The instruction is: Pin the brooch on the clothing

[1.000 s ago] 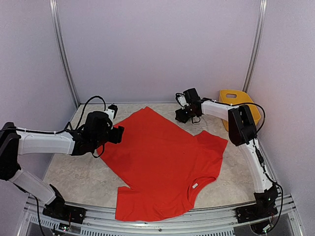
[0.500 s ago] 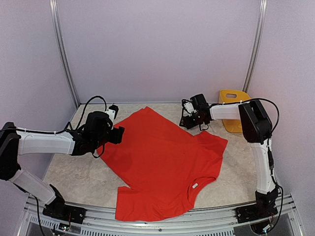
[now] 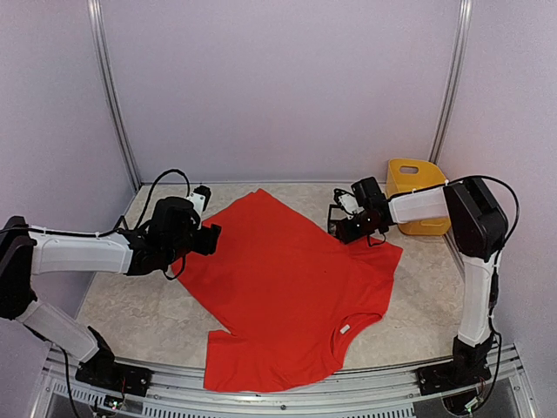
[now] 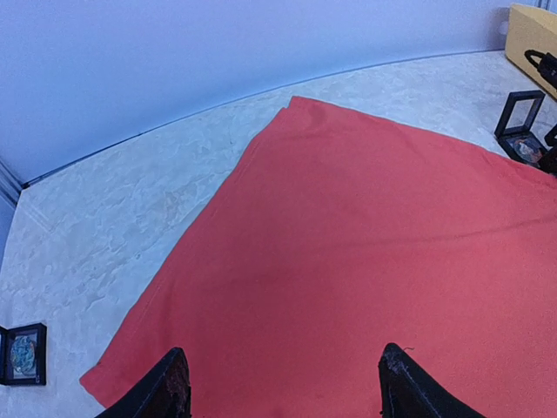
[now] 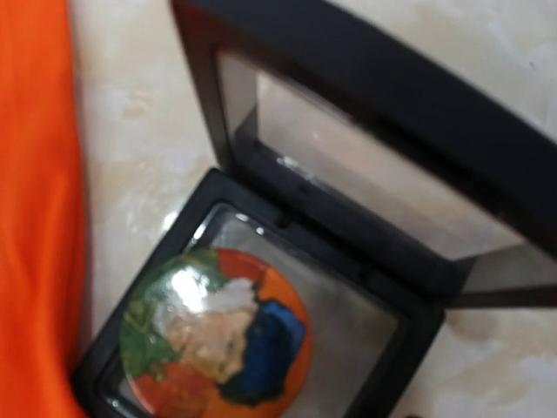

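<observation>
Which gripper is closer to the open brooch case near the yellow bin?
Right. The right gripper sits just above the open case, brooch at the lower left of its camera view; the left gripper hovers over the shirt's opposite edge, well away.

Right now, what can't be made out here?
Right gripper: jaws too small in top view, outside its wrist view.
Brooch: back pin hidden under its face, right wrist view.
Small framed case: cut by left wrist view's left edge.
Yellow bin: inside hidden by its wall, top view.

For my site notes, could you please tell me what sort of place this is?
Probably a lab robot test cell: plain walls framed by aluminium posts, two arms bolted to a rail, a staged red T-shirt.
</observation>
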`<action>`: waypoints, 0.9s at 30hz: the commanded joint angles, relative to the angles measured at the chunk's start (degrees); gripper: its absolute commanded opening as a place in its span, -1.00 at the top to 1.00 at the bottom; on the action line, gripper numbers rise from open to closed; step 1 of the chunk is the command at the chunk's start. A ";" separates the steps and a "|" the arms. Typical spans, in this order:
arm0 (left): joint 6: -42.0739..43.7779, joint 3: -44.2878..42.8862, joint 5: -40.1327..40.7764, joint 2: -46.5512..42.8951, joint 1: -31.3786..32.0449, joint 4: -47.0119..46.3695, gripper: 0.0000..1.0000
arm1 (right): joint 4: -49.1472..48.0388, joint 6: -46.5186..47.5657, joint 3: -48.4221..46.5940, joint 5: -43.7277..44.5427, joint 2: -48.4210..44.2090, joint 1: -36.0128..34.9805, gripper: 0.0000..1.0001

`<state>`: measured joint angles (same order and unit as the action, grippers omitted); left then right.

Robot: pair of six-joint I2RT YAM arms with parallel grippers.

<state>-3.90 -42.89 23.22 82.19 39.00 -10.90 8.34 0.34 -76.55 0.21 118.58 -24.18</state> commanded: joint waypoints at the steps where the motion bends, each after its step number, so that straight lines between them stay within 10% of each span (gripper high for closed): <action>1: 0.73 -1.85 0.44 0.28 0.46 0.64 -0.39 | 5.11 1.35 -0.16 -2.29 -0.21 0.37 -0.14; 27: 1.35 -2.77 1.52 0.77 0.46 2.19 -0.39 | 3.53 -6.54 -9.58 -0.78 9.12 2.71 -0.11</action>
<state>-3.27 -43.70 24.32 82.19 39.09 -9.39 9.54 -2.81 -86.67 -4.75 126.21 -23.73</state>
